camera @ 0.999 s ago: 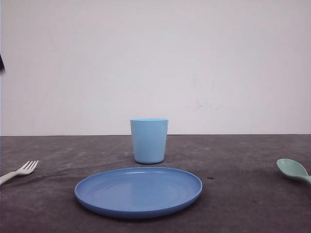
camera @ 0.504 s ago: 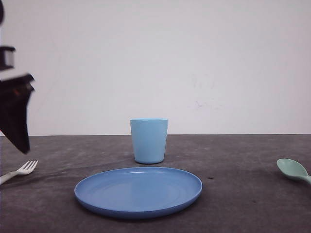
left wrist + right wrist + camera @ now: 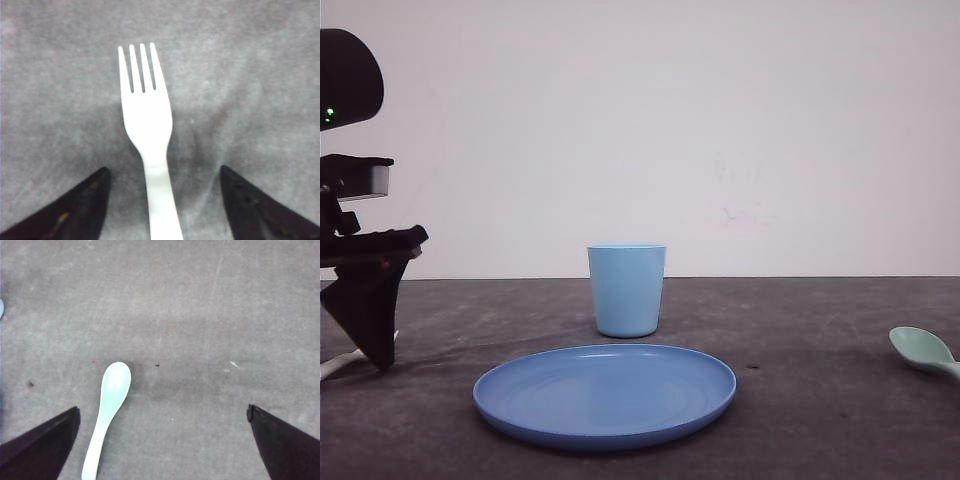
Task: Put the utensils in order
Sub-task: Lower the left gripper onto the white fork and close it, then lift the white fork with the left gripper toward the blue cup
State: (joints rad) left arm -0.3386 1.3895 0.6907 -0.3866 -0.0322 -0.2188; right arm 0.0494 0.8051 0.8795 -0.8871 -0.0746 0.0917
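The white fork [image 3: 147, 120] lies flat on the dark table, tines pointing away from my left gripper [image 3: 164, 170]. That gripper is open, its two black fingers [image 3: 80, 207] standing either side of the fork's handle without touching it. From the front, the left gripper [image 3: 370, 340] hangs low at the table's left edge, with just a bit of the fork's handle [image 3: 335, 365] showing. The mint-green spoon [image 3: 112, 390] lies on the table between the fingers of my open right gripper [image 3: 162, 410], close to one finger [image 3: 45, 445]. The spoon [image 3: 925, 350] sits at the far right.
A round blue plate [image 3: 605, 435] lies at the middle front of the table. A light blue cup [image 3: 626, 290] stands upright just behind it. A plain white wall closes off the back of the table.
My left arm has come down into the front view at the left and now hangs low over the fork, hiding its tines. The spoon, plate and cup have not moved.
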